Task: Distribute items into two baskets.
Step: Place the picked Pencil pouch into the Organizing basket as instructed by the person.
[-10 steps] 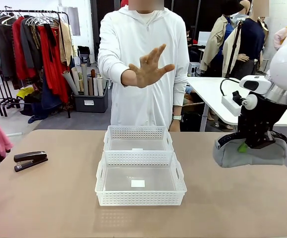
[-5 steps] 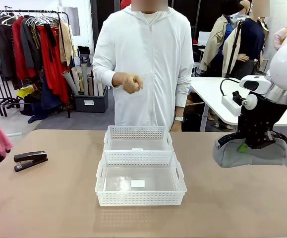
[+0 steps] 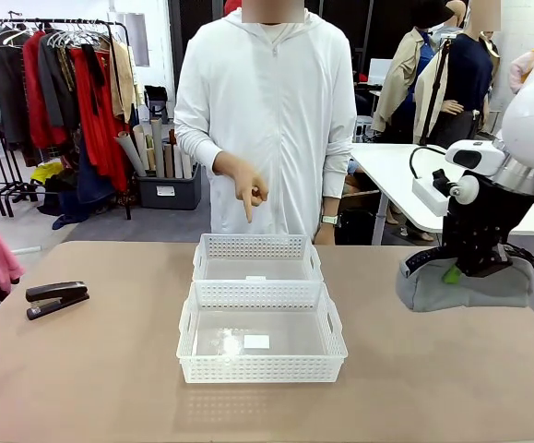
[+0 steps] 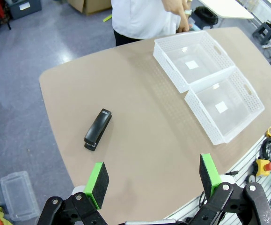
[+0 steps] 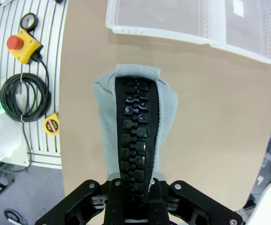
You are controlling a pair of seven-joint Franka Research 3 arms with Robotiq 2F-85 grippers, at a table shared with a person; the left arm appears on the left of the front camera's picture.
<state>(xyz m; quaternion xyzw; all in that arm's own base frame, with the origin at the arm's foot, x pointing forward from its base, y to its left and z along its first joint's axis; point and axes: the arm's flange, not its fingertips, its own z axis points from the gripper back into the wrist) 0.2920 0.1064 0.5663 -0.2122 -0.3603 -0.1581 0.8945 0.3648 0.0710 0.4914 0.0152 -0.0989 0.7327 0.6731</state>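
Baskets, 2 of them, white with lattice sides, stand at the middle of the tabletop [image 3: 110, 378], one behind the other and close against each other: the near basket [image 3: 262, 367] toward the robot's edge, the far basket [image 3: 257, 246] toward the person's edge. Each shows a small white label on its bottom. The black stapler [image 3: 56, 298] lies flat near the left edge of the tabletop, well apart from both baskets, with bare surface all around it. The left gripper [image 4: 154, 180] hangs high above the tabletop on that side, its 2 green pads [image 4: 97, 178] spread wide and nothing between them; in the left wrist view the stapler lies below and ahead of it. The right gripper [image 5: 135, 190] is by the right edge, its fingers closed together on the black zipper that runs along the top of the grey pouch [image 3: 488, 288]. The pouch hangs under the gripper just off the right end of the near basket, its underside clear of the tabletop. At the far edge the person's hand [image 3: 245, 187] is held out in front of the white jacket, its index finger pointing down toward the far basket.
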